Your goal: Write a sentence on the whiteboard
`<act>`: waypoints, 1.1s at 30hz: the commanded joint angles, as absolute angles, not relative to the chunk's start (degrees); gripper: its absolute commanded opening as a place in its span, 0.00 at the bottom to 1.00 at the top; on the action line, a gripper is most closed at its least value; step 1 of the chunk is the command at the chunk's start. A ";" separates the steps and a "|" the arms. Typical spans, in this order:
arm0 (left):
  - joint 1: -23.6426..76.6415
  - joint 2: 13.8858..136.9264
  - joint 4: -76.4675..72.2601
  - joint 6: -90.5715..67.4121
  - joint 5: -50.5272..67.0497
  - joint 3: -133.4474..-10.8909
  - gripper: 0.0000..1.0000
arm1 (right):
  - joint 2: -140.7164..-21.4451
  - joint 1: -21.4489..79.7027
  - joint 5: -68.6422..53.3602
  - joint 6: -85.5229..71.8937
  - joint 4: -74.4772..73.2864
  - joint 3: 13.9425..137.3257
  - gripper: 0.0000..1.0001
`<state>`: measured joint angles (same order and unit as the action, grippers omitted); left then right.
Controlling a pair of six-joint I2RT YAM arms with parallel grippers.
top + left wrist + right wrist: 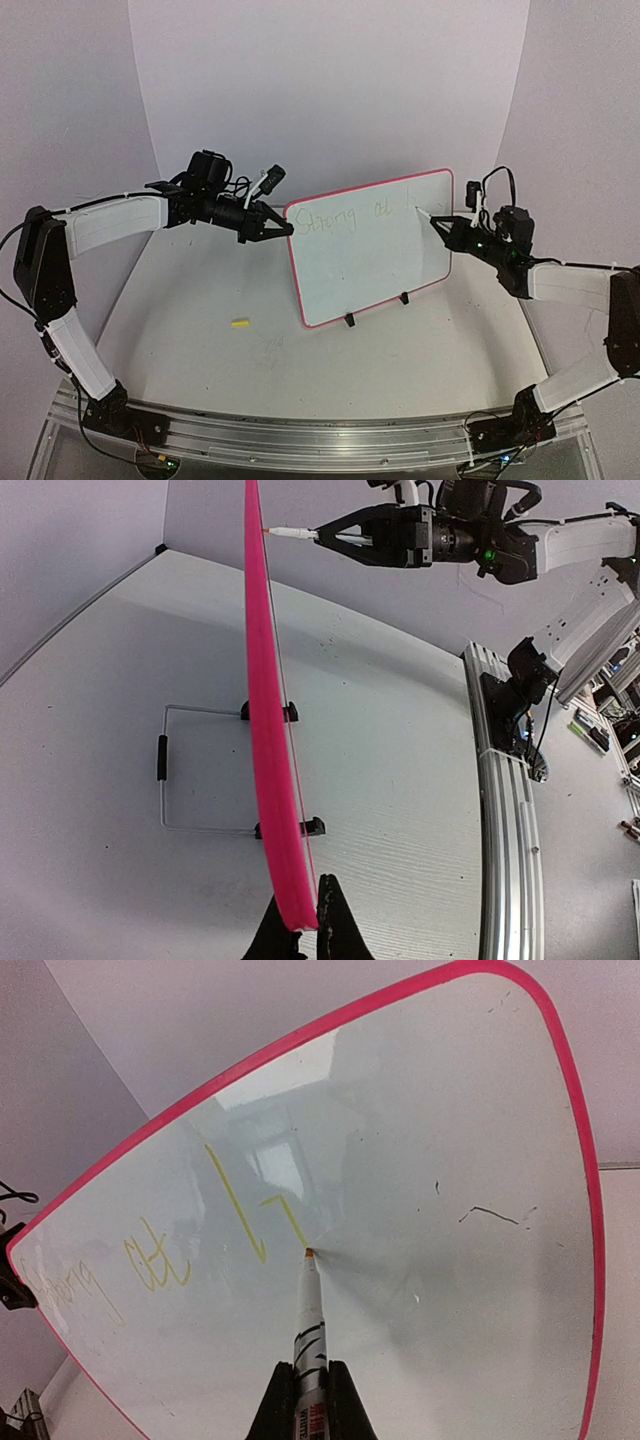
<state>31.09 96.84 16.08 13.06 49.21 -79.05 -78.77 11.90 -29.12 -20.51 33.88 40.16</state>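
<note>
Where the whiteboard (370, 255) (265, 730) (450, 1160) stands: upright on its small black feet (350, 320) (310, 827) about the middle of the table (200, 290), the written face turned to the near side.
Left gripper (283, 228) (305, 930): its two fingers are pressed onto the left edge of the board, one on each side; the left wrist view shows the pink-red rim ending between them.
Right gripper (445, 225) (330, 532) (310, 1395): clamped around a white marker (428, 216) (290, 530) (310, 1310), in front of the right part of the board, near its top.
Marker tip: it touches the white face; in the right wrist view the nib meets the surface at the end of the last stroke.
Sentence (335, 218) (160, 1260): faint yellow-green handwriting along the top of the board. "Strong at" can be read from above; to the right of it come one long slanted stroke and one short hooked stroke.
Dark marks (490, 1213): a few small ones on the right part of the face.
Wire stand (165, 760): a thin frame with a black sleeve lies flat on the table behind the board, reaching the feet.
Yellow piece (239, 323): small, on the table to the near left of the board, well apart from it.
Metal rail (300, 435): along the near edge, carrying both arm bases.
</note>
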 commanded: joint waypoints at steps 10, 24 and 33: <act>32.34 97.42 18.80 15.73 47.21 -79.01 0.00 | -69.39 11.11 -30.50 -19.45 28.60 39.13 0.00; 32.34 97.33 18.81 15.74 47.25 -79.07 0.00 | -72.41 9.21 -33.38 -16.57 28.75 42.00 0.00; 32.38 97.77 18.86 15.75 47.31 -79.19 0.00 | -75.01 9.47 -34.41 -15.62 28.82 44.14 0.00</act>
<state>31.20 96.84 16.05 13.08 49.08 -79.05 -73.93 9.34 -33.05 -16.98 27.78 41.10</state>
